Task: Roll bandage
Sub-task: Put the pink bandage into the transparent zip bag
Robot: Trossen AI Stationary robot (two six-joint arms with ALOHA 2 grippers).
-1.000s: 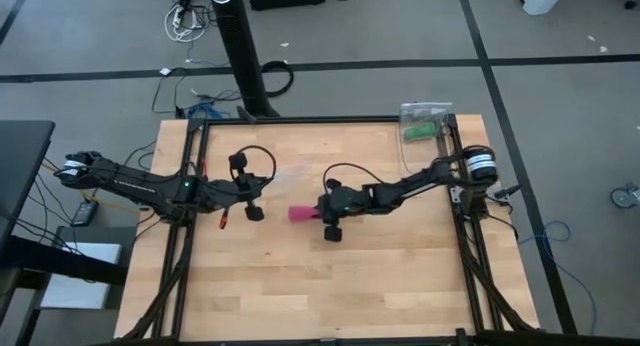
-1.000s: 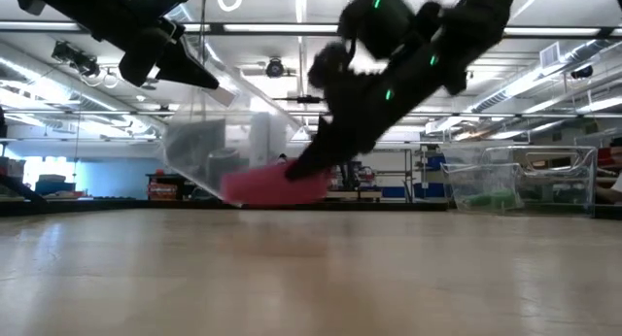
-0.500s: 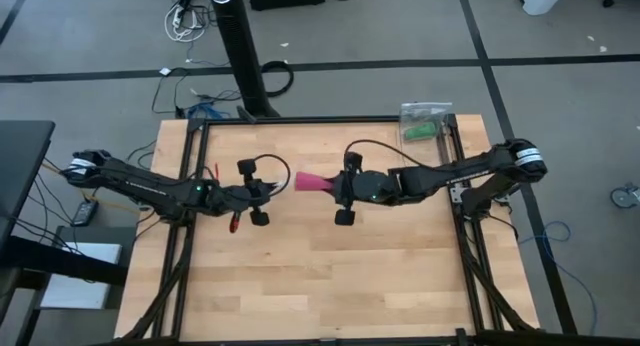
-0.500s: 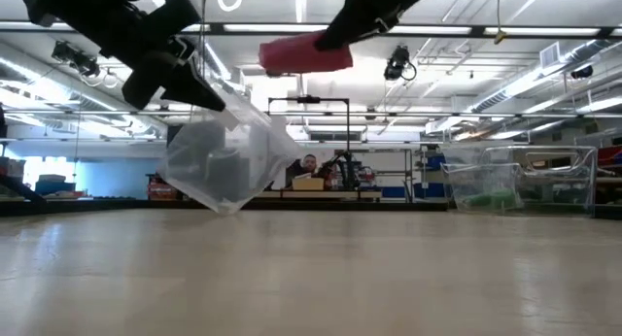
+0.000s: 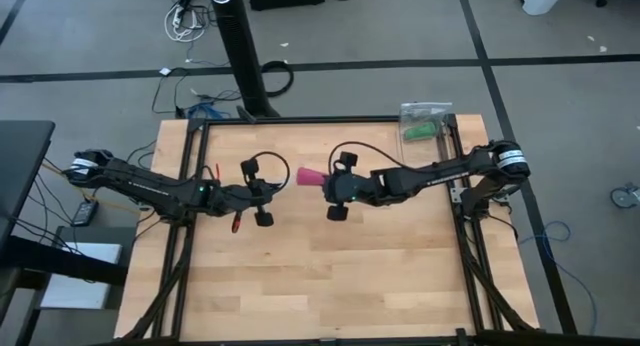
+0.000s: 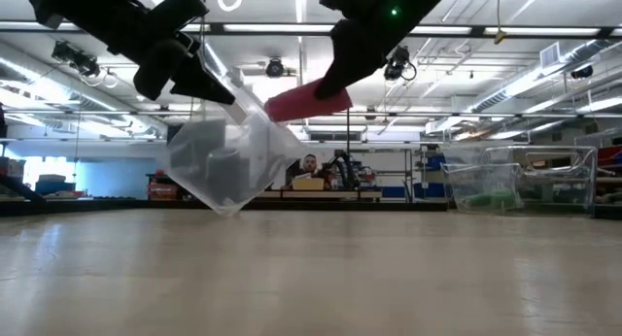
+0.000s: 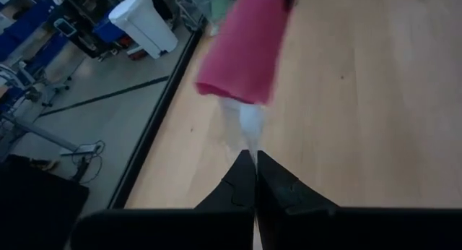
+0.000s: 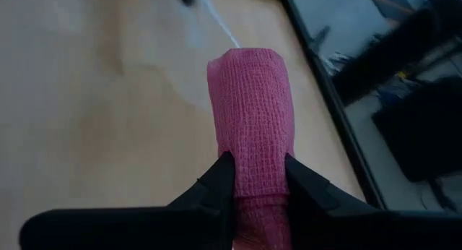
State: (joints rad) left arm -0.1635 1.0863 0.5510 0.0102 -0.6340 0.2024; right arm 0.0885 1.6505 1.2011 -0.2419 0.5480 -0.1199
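We are holding the bandage (image 8: 250,120), rolled into a pink cylinder, clamped in the right gripper (image 5: 338,186) above the middle of the counter (image 5: 320,276). The left gripper (image 5: 262,193) is pinching the clear plastic bag (image 6: 225,161) between closed fingers (image 7: 249,181), the bag hanging just beside the roll.

We are risking 2 failures: the roll's free end missing the bag mouth and pushing the film aside, or the soft roll slipping from the fingers and unwinding. We are unable to see the bag's opening; the film is nearly invisible from above.
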